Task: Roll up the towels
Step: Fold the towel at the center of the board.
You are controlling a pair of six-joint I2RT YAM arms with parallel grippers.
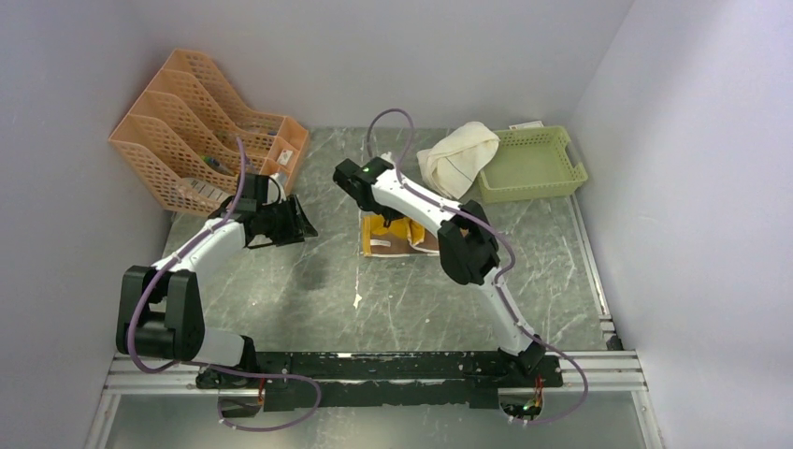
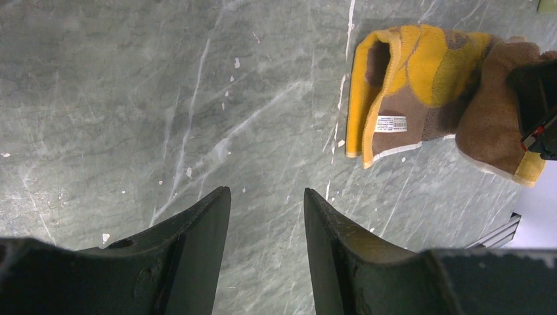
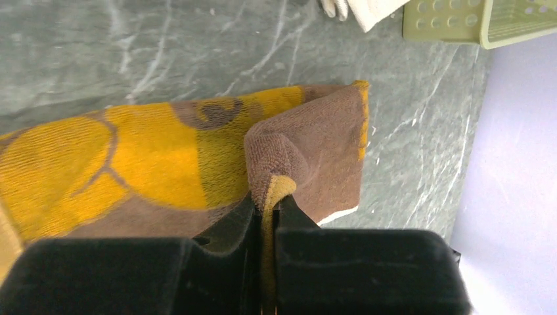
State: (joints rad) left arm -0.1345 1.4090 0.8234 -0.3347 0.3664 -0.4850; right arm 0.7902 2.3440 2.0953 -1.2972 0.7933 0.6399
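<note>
Basically, a grey marble worktop (image 1: 309, 299) with an orange file rack (image 1: 201, 131) at far left and a green basket (image 1: 535, 164) at far right. The white towel (image 1: 458, 157) lies bunched against the basket's left rim, partly over it and well apart from both tools. The yellow-brown towel (image 1: 397, 238) sits mid-worktop, folded over on itself. It is too bunched, and too covered by the arm, to call its long axis. The right tool (image 3: 266, 203) is on it, jaws pressed together and pinching a raised ridge of brown cloth with a yellow hem at the towel's right end. The left tool (image 2: 266, 197) hangs over bare worktop, jaws spread with nothing between them. The towel lies off to its right, near but apart, with an open yellow fold facing it. So the right arm is the nearer one and has the working edge. The roll likely means turning that pinched edge over the rest of the cloth, and the left tool looks well placed to come in from the side and steady it.
</note>
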